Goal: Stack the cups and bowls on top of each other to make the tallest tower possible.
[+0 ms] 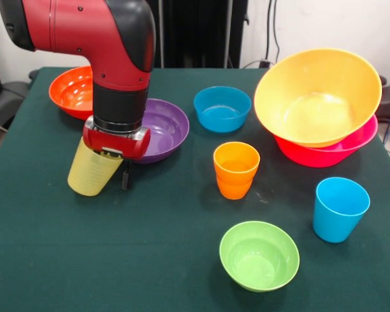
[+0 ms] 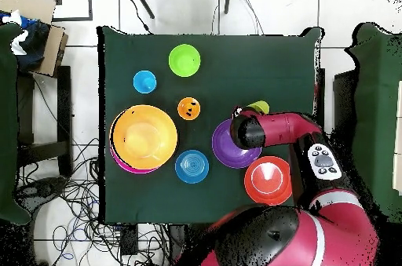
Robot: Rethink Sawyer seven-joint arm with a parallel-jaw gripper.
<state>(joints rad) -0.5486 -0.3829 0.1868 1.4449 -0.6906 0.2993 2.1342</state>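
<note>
Gripper [image 1: 109, 170] on the red arm pinches the rim of the yellow cup [image 1: 91, 169], which hangs tilted just above the green table [image 1: 169, 260], right at the purple bowl's [image 1: 164, 127] 8 o'clock edge. From the orange cup [image 1: 236, 169] in the middle, the blue bowl [image 1: 221, 108] sits at 12 o'clock, the lime green bowl [image 1: 259, 255] at 6 o'clock and the sky blue cup [image 1: 339, 208] at 4 o'clock. At 2 o'clock the big orange bowl [image 1: 315, 97] leans inside the hot pink bowl [image 1: 331, 153], and the red-orange bowl [image 1: 71, 91] sits far off at 10 o'clock.

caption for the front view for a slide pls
Sawyer's tool holds a tilted pale yellow ribbed plastic cup beside the purple plastic bowl; a large orange bowl sits nested in the hot pink one.
</note>
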